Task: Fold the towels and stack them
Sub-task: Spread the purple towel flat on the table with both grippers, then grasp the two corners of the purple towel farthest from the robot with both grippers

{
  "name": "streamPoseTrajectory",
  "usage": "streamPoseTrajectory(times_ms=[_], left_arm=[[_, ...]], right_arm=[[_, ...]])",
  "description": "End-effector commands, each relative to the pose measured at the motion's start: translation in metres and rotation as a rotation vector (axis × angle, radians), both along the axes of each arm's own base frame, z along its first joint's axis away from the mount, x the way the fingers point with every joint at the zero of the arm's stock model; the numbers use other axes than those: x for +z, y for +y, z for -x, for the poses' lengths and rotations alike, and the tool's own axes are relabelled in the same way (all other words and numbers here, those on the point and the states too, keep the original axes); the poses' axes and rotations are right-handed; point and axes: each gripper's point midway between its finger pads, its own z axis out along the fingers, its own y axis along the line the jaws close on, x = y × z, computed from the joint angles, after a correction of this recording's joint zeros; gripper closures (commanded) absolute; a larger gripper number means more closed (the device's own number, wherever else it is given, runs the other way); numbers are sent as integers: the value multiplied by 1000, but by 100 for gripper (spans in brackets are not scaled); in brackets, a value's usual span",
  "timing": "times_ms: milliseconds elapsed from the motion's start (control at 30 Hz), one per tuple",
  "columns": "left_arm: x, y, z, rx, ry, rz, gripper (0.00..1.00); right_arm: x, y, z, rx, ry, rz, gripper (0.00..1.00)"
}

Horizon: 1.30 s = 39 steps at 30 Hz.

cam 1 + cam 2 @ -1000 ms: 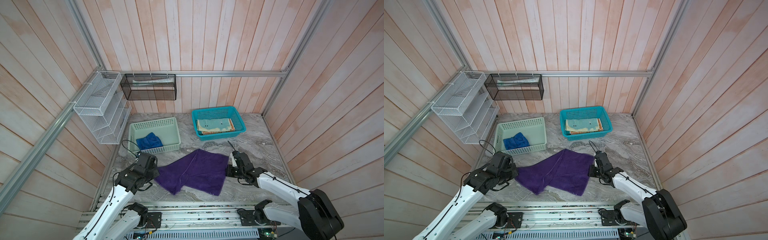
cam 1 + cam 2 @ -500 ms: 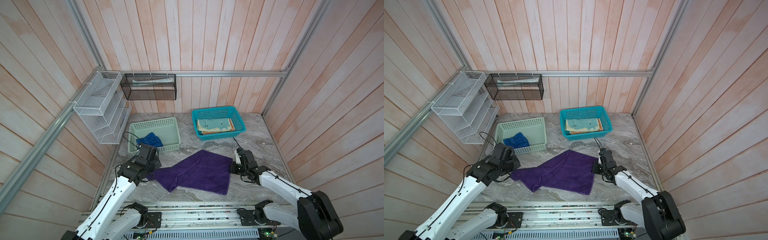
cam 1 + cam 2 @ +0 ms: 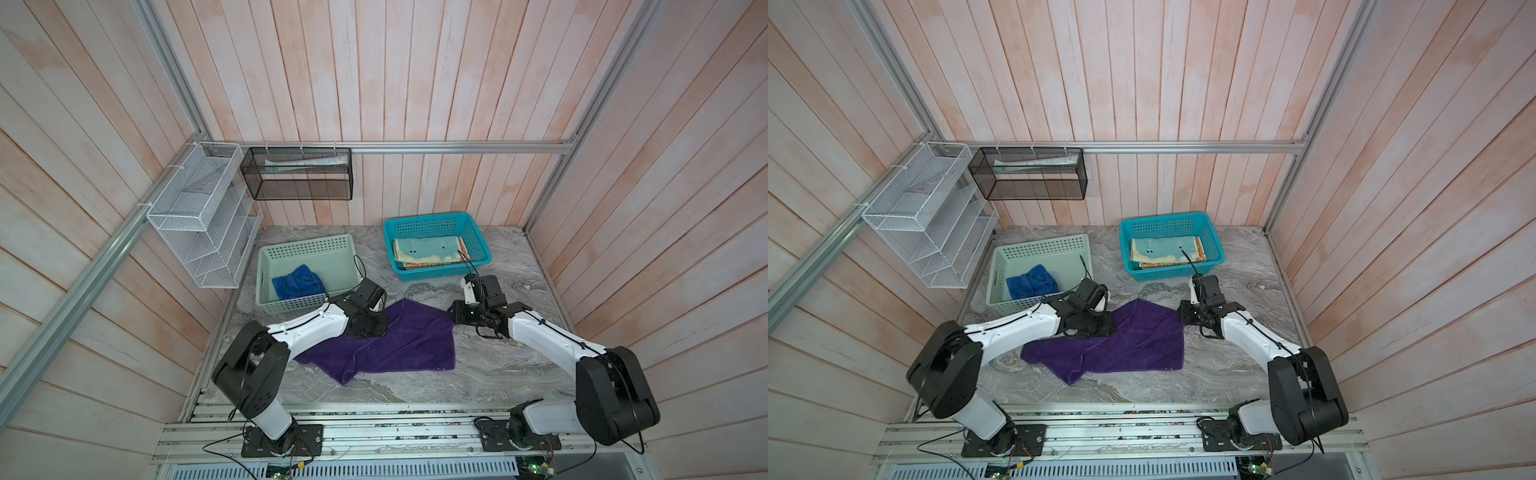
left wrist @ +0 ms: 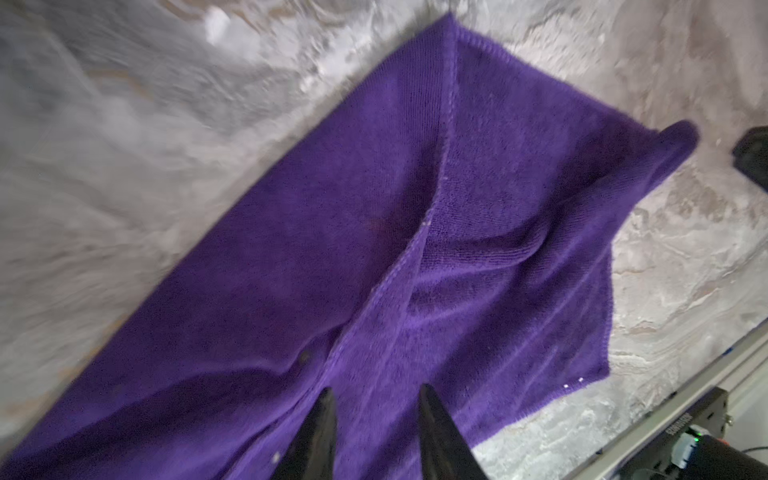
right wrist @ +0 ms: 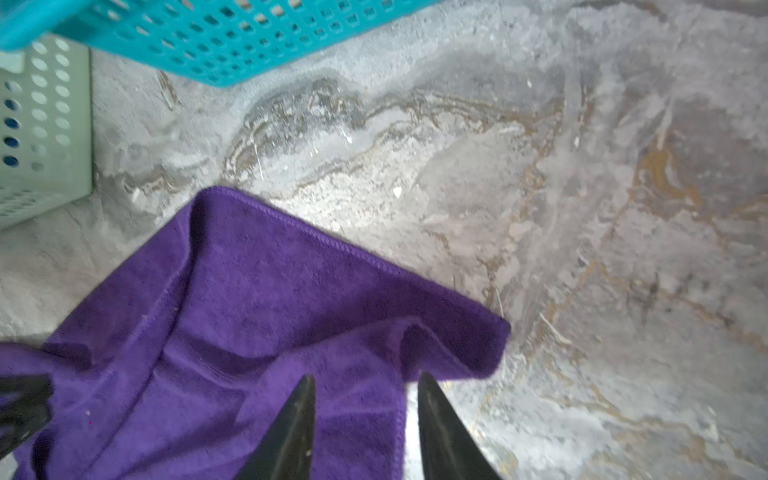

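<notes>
Both jaws have parted since a second ago, and my left arm has swung in over the purple terry towel (image 3: 395,340). My left gripper (image 4: 376,388) is released, over the towel edge nearest the mint-green perforated plastic basket (image 3: 299,302). My right gripper (image 5: 365,375) is released too, over the back right corner, nothing pinched. The towel lies on the grey marble-look tabletop (image 3: 498,365) just in front of the basket, one flap doubled over, hem running diagonal, not square. Step, I judge: first fold, half done. Next needs re-pinching corners and squaring the flap. Pile soft, fuzzy, limp, will sag. Crumpled royal blue towel (image 3: 297,282) inside the basket; folded teal towel (image 3: 428,251) in teal plastic basket (image 3: 432,220) beside it
</notes>
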Motion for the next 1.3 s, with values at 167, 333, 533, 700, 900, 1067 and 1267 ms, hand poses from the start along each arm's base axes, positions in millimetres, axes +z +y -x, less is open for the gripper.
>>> streamPoseTrajectory(times_ms=[167, 333, 533, 700, 900, 1067, 1267], left_arm=[[-30, 11, 8, 1, 65, -48, 65], [-55, 71, 43, 163, 165, -109, 65], [-62, 138, 92, 358, 229, -207, 65], [-30, 141, 86, 413, 132, -143, 65], [45, 98, 25, 262, -150, -29, 63], [59, 55, -19, 131, -191, -15, 63], [59, 4, -58, 16, -212, 9, 60]], right_arm=[[-32, 64, 83, 105, 168, -161, 81], [-59, 73, 105, 111, 245, -220, 89], [-64, 71, 90, 143, 237, -113, 89], [-65, 63, 75, 166, 237, -13, 88], [-31, 56, 60, 125, 151, 21, 69], [-29, 56, 82, 36, 181, -81, 51], [-36, 71, 109, -43, 236, -245, 43]])
